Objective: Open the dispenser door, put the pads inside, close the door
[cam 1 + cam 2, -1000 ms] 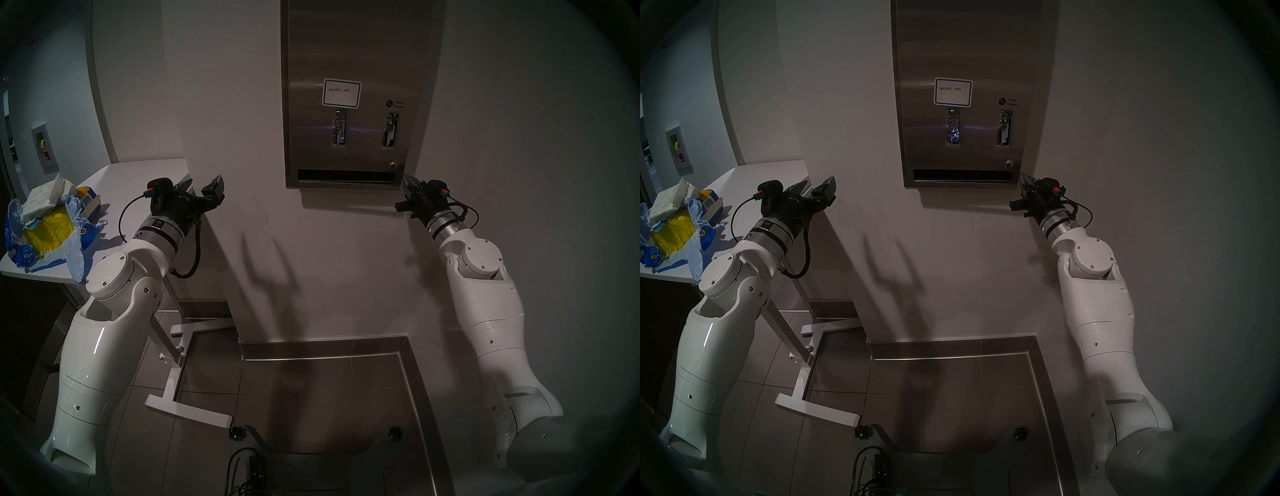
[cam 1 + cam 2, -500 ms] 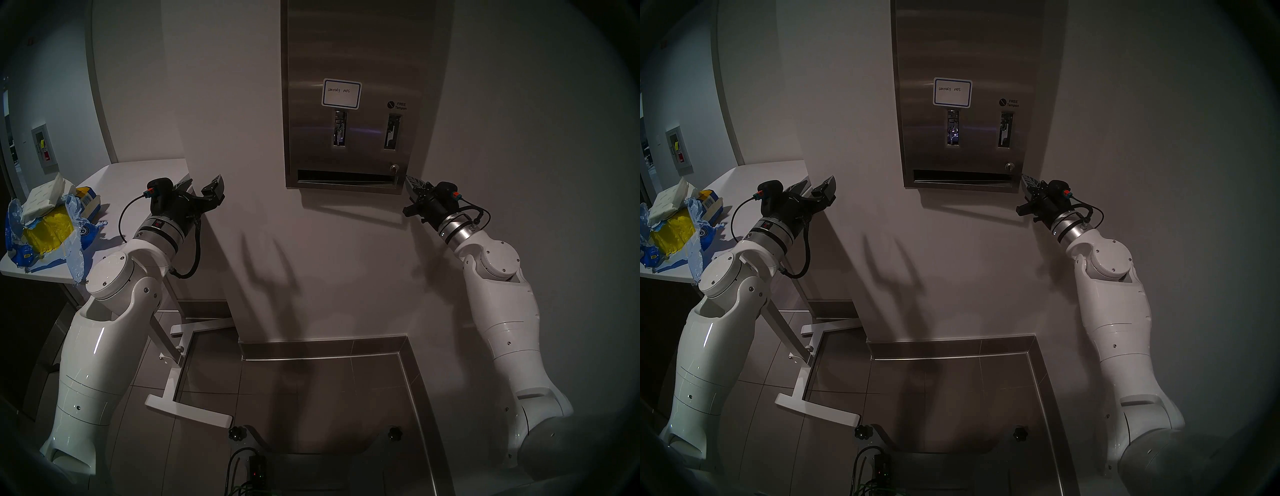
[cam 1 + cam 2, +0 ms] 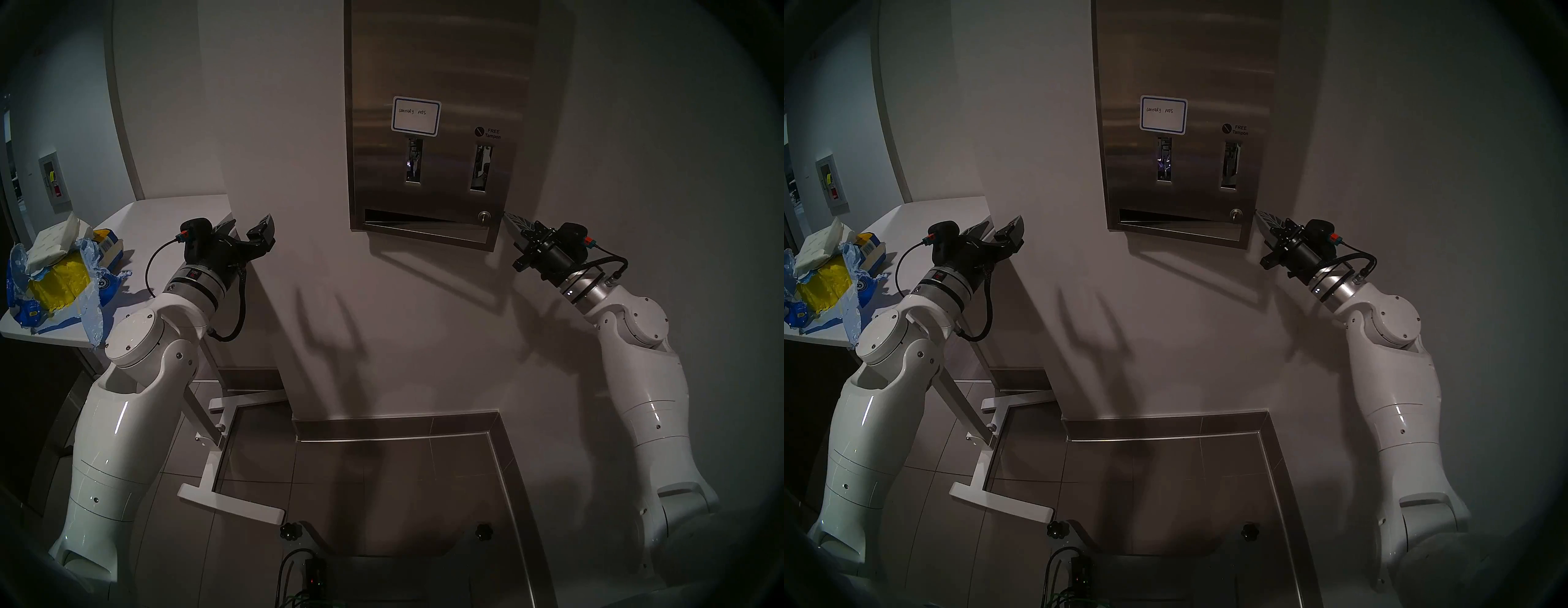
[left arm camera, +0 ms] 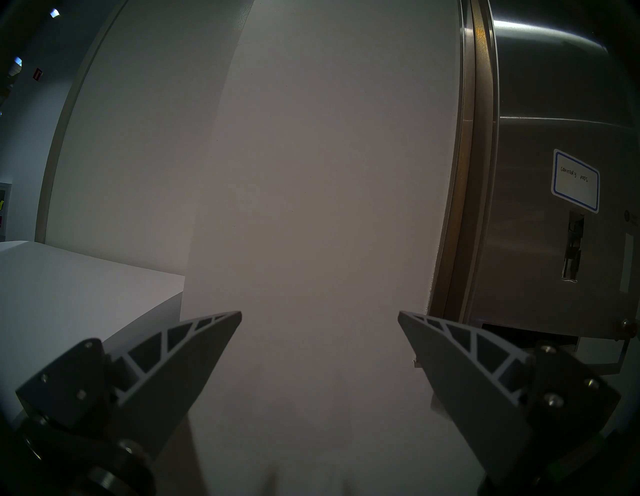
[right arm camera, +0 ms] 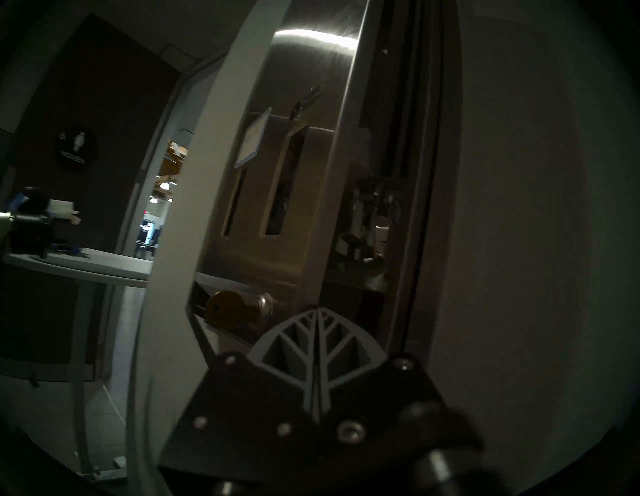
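Observation:
The brushed-steel dispenser door (image 3: pixel 437 63) (image 3: pixel 1187 63) hangs ajar on the wall, its right edge swung out and its bottom slot skewed. My right gripper (image 3: pixel 509 218) (image 3: pixel 1261 213) is shut, its tips hooked behind the door's lower right edge beside the lock (image 3: pixel 483 216). In the right wrist view the shut gripper (image 5: pixel 318 311) sits at the gap between the door (image 5: pixel 304 138) and the cabinet. White pads (image 3: pixel 57 240) (image 3: pixel 820 244) lie stacked on the side table. My left gripper (image 3: pixel 248 227) (image 4: pixel 318 315) hangs open and empty beside the table's far right corner, facing the wall.
A white side table (image 3: pixel 182 212) stands at the left, bearing torn blue plastic with yellow bundles (image 3: pixel 59 288). A brass key (image 5: pixel 225 310) sticks out of the lock. The table's white legs (image 3: pixel 229 505) spread over the tiled floor below.
My right arm has drawn back and to the right, and the door's right edge has swung out from the wall with it. The left arm has not moved.

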